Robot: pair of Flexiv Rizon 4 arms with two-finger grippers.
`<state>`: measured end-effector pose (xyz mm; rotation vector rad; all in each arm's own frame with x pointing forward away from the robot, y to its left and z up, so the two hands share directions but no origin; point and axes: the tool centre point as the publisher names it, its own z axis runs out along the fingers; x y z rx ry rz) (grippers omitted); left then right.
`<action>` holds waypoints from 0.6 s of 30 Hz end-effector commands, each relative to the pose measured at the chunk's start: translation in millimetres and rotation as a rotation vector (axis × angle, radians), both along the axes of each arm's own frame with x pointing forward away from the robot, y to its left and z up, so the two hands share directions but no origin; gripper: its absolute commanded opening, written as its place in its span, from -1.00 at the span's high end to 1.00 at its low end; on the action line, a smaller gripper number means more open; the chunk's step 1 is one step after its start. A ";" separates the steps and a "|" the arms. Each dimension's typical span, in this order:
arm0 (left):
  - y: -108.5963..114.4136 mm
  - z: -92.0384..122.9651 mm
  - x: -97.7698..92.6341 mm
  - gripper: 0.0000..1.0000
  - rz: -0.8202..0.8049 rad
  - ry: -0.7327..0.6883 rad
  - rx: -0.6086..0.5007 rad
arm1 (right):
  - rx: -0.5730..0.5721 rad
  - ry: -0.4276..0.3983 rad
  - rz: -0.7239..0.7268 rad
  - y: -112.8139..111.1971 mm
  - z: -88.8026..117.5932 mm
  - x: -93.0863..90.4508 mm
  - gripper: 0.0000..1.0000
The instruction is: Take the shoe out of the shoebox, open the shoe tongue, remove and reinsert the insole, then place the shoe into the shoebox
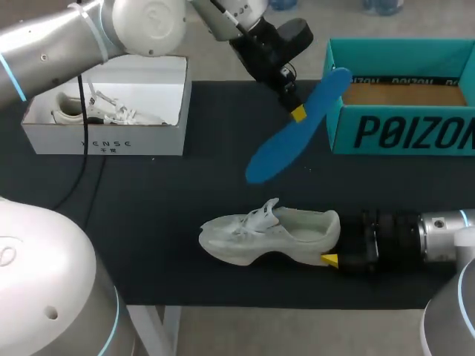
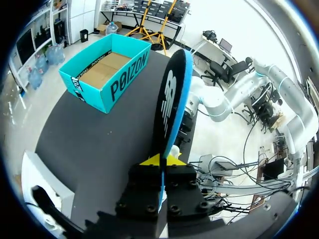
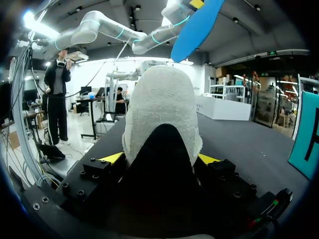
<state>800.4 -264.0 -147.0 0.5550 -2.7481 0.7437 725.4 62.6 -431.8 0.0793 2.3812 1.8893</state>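
A black table (image 1: pixel 148 222) is carrying two boxes. At ten o'clock a white box (image 1: pixel 104 137) is holding a spare shoe (image 1: pixel 111 113). At two o'clock a teal box (image 1: pixel 401 130) is showing its brown floor. Toward six o'clock the shoe (image 1: pixel 267 233) is lying with its toe pointing to nine o'clock, and the right gripper (image 1: pixel 334 245) is clamping its heel. The left gripper (image 1: pixel 297 111) is pinching the blue insole (image 1: pixel 289 141) in the air, near one o'clock of the shoe.
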 end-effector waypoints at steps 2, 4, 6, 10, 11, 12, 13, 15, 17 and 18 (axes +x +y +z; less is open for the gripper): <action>0.7 -0.6 -0.2 1.00 -0.001 -0.001 -0.002 | -0.003 0.001 -0.001 1.8 -2.1 -0.6 1.00; 0.7 -0.6 -0.2 1.00 -0.001 -0.001 -0.002 | -0.003 0.001 -0.001 1.8 -2.1 -0.6 1.00; 0.7 -0.6 -0.2 1.00 -0.001 -0.001 -0.002 | -0.003 0.001 -0.001 1.8 -2.1 -0.6 1.00; 0.7 -0.6 -0.2 1.00 -0.001 -0.001 -0.002 | -0.003 0.001 -0.001 1.8 -2.1 -0.6 1.00; 0.7 -0.6 -0.2 1.00 -0.001 -0.001 -0.002 | -0.003 0.001 -0.001 1.8 -2.1 -0.6 1.00; 0.7 -0.6 -0.2 1.00 -0.001 -0.001 -0.002 | -0.003 0.001 -0.001 1.8 -2.1 -0.6 1.00; 0.1 5.6 2.5 1.00 0.010 0.004 -0.008 | -0.003 0.001 -0.001 1.8 -2.1 -0.6 1.00; -0.5 15.8 7.7 1.00 0.040 0.012 -0.049 | -0.003 0.001 -0.001 1.8 -2.1 -0.6 1.00; -0.2 25.0 12.8 1.00 0.071 0.020 -0.109 | -0.003 0.001 -0.001 1.8 -2.1 -0.6 1.00; -0.1 28.8 15.2 1.00 0.086 0.034 -0.136 | -0.003 0.001 -0.001 1.8 -2.1 -0.6 1.00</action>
